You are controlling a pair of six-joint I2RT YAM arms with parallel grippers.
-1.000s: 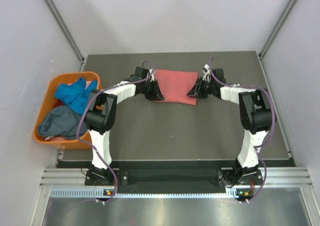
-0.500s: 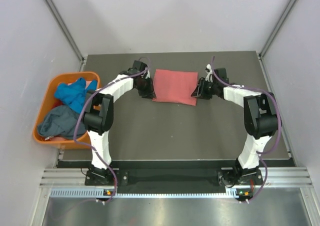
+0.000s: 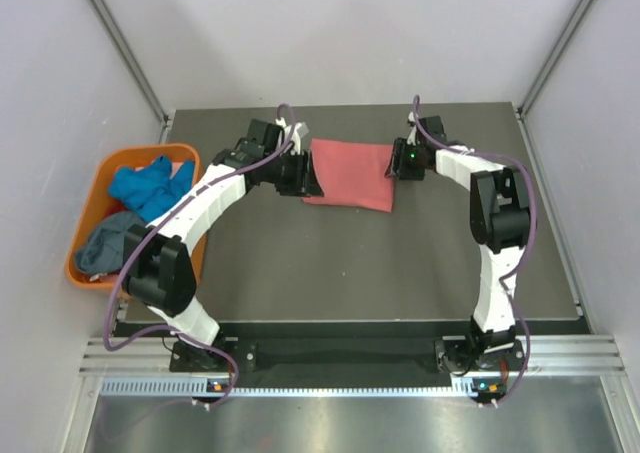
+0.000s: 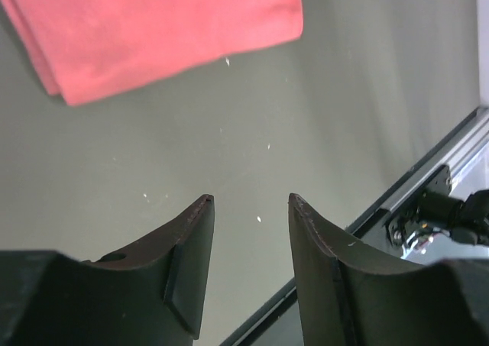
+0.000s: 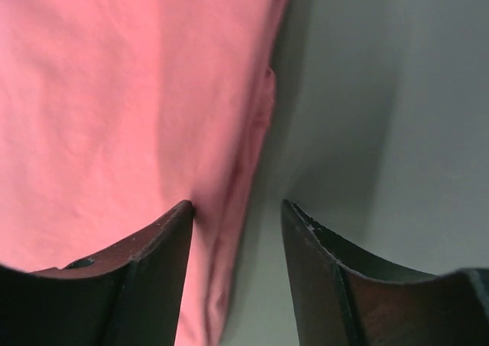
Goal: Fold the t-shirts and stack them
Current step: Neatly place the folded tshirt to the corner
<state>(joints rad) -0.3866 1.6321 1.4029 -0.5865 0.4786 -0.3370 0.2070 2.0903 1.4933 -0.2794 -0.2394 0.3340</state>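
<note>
Currently the salmon-pink t-shirt point(image 3: 350, 175) is laid flat on the dark table point(image 3: 350, 273), folded into a tidy rectangle, toward 12 o'clock from the table's middle. In the top view its long axis is set almost along the 9-to-3 o'clock line, with the 3 o'clock end dropped slightly toward 4. No collar, sleeve or hem can be made out, so which way it points cannot be told. No brand, label or print can be read on the cloth in any view.

The left gripper point(image 3: 305, 181) is held at the shirt's 9 o'clock edge. In the left wrist view its fingers point(image 4: 191, 254) are spread apart with only bare table between them, and the shirt point(image 4: 153, 33) is seen beyond the tips, toward 11 o'clock, clear of them. Nothing is grasped.

The right gripper point(image 3: 397, 163) is placed at the shirt's 3 o'clock edge. In the right wrist view its fingers point(image 5: 153, 270) are likewise parted, and the folded edge of the shirt point(image 5: 114, 94) is seen running down between them, one finger over cloth and the other over table. Whether the cloth is touched cannot be told; it is not pinched.

The bright blue t-shirt point(image 3: 140, 188) and the slate grey-blue t-shirt point(image 3: 102, 250) are bunched, unfolded, in the orange tub point(image 3: 135, 152) off the table's 9 o'clock side, the blue one at the tub's 12 o'clock end and the grey one toward 6.
</note>
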